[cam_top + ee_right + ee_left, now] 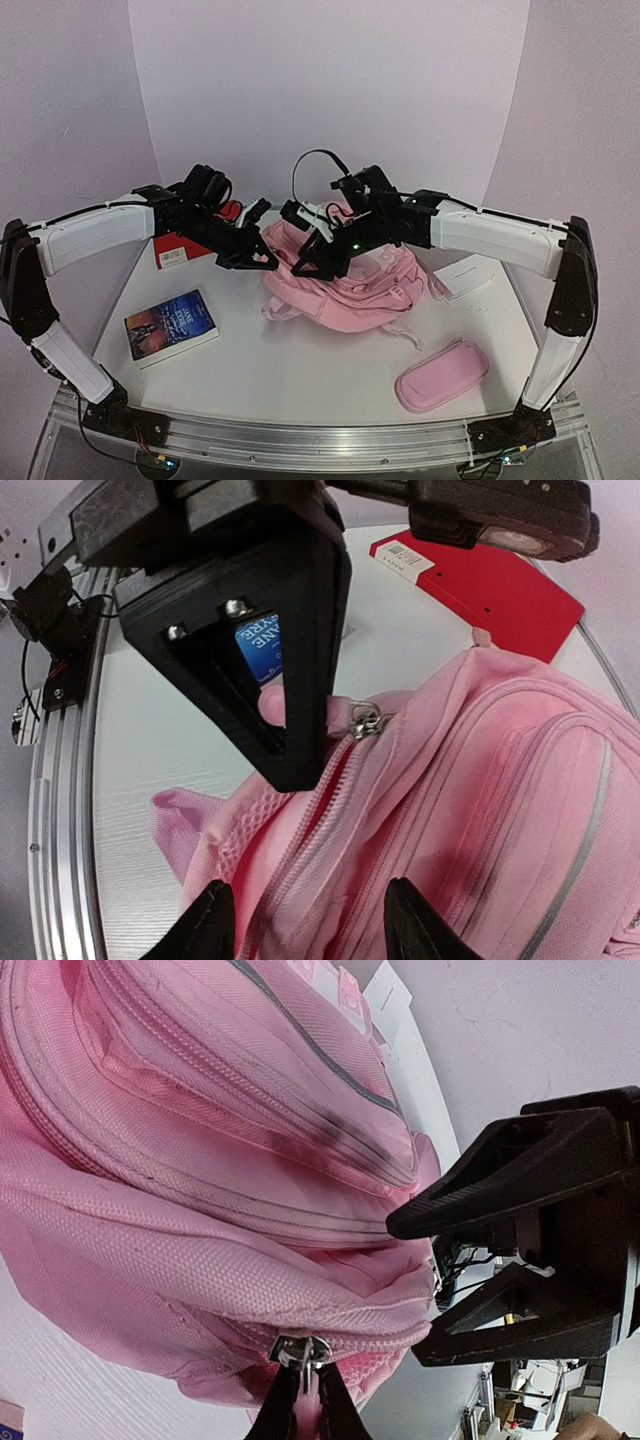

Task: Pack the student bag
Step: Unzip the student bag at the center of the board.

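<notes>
The pink student bag lies in the middle of the table. My left gripper is at its left end, shut on the pink pull tab of the main zip, just behind the metal slider. The right wrist view shows the same slider, the left gripper and a zip parted a little, with red lining inside. My right gripper is open; its fingertips stand either side of the zip line, over the bag's top.
A blue-covered book lies front left. A red book lies behind the left arm. A small pink pencil case lies front right. A white flat item lies right of the bag. The two grippers are very close together.
</notes>
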You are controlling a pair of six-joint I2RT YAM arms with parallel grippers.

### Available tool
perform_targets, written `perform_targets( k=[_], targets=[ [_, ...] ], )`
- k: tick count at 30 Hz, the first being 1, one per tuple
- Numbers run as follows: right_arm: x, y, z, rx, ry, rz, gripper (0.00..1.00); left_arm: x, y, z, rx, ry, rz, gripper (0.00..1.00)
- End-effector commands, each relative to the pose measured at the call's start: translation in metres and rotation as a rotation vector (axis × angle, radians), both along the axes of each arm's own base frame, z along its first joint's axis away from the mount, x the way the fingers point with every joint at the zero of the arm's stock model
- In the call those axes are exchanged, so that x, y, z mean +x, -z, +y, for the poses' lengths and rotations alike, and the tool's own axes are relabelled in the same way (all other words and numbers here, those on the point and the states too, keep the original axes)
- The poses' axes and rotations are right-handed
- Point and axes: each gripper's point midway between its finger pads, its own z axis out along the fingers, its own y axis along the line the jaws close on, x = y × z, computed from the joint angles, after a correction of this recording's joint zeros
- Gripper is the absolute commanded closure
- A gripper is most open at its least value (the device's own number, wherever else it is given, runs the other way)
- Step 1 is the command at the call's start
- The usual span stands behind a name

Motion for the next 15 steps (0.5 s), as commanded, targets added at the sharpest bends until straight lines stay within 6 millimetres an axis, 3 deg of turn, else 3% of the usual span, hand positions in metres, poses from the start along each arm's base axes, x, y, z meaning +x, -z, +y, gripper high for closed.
perform_targets(
  k=[1, 4, 8, 11, 15],
  targets=[
    [0.021, -0.007, 0.010, 0.018, 0.066, -0.047, 0.68, 0.002, -0.046, -0.008, -0.105, 0.022, -0.122, 1.00],
    [0.018, -0.013, 0.004, 0.011, 0.054, -0.078, 0.99, 0.007, -0.047, -0.004, -0.097, -0.001, -0.131, 1.00],
    [0.003, -0.032, -0.011, 0.024, 0.030, -0.107, 1.00, 0.015, -0.046, 0.004, -0.082, -0.033, -0.133, 1.00],
    [-0.009, -0.053, -0.023, 0.051, 0.024, -0.118, 1.00, 0.022, -0.037, 0.019, -0.022, -0.060, -0.128, 1.00],
    [-0.016, -0.064, -0.037, 0.044, 0.042, -0.133, 1.00, 0.034, -0.036, 0.039, 0.007, -0.095, -0.140, 1.00]
  ],
)
